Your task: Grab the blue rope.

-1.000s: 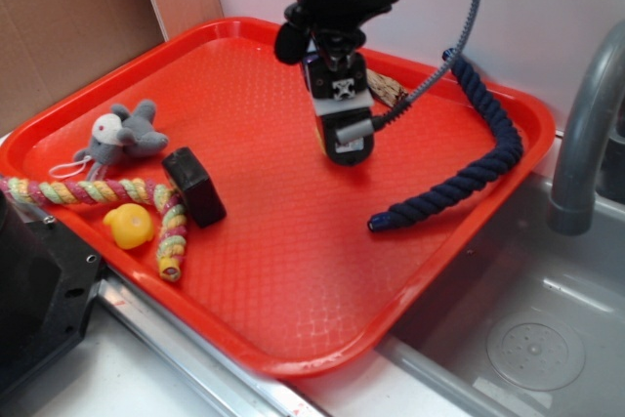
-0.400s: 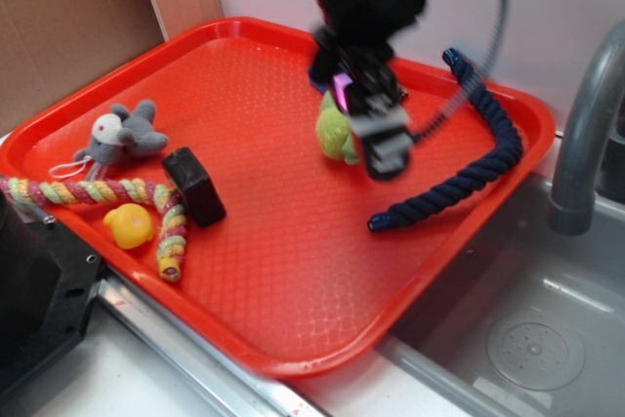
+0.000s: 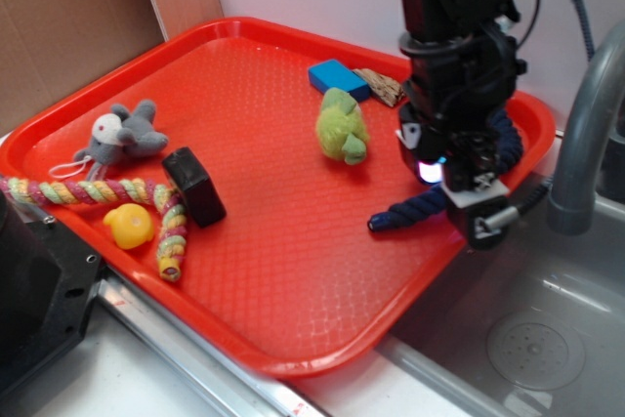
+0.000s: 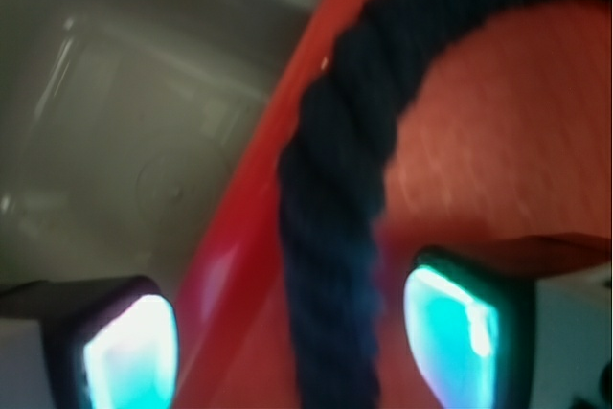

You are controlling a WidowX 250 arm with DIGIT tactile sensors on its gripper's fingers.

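Red plastic tray [image 3: 293, 329] edged by sink; thick navy twisted rope [image 4: 335, 227] is straddled by the open, empty hand [image 4: 297, 332], so the rim may be clipped on descent.

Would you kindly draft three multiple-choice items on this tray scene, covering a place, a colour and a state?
1. Where does the blue rope lie?
A. Beside the grey mouse toy
B. Along the tray's edge nearest the sink
C. In the sink

2. What colour is the tray?
A. Red
B. Green
C. White

3. How do the claw fingers stand?
A. Shut on the yellow duck
B. Shut with nothing between them
C. Apart, with the rope between them

Answers: 1 B, the exterior view shows the rope curving by the rim next to the sink. 2 A, its whole surface is red. 3 C, the wrist view shows the lit fingers on either side of the rope.
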